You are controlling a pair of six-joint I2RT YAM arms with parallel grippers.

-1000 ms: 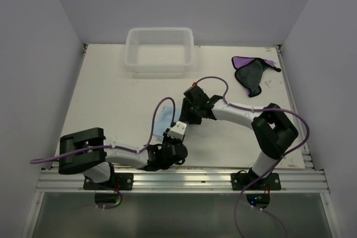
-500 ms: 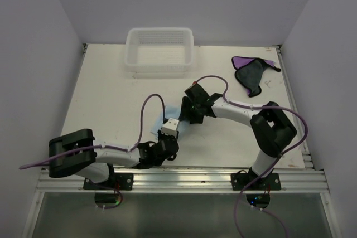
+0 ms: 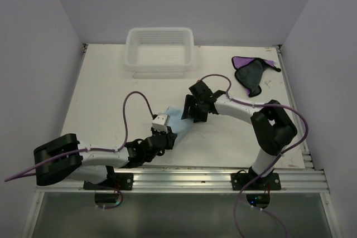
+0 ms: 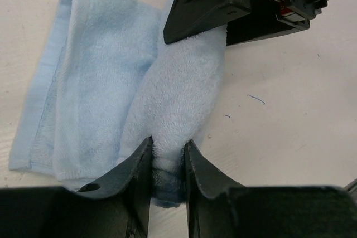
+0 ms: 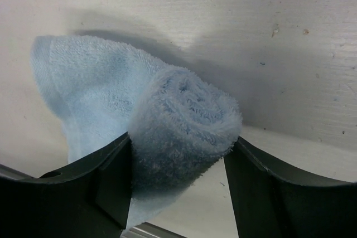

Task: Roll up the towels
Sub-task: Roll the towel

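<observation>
Left wrist, lower centre: left gripper pinches one end of the half-rolled light blue towel, right gripper is part open around the other. Probably soft, light, unrolls easily; hold both ends.

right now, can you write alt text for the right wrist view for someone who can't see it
A partly rolled light blue towel sits between the two dark fingers of the right tool, its spiral end facing the camera. The unrolled part trails to the left on the white table.
</observation>
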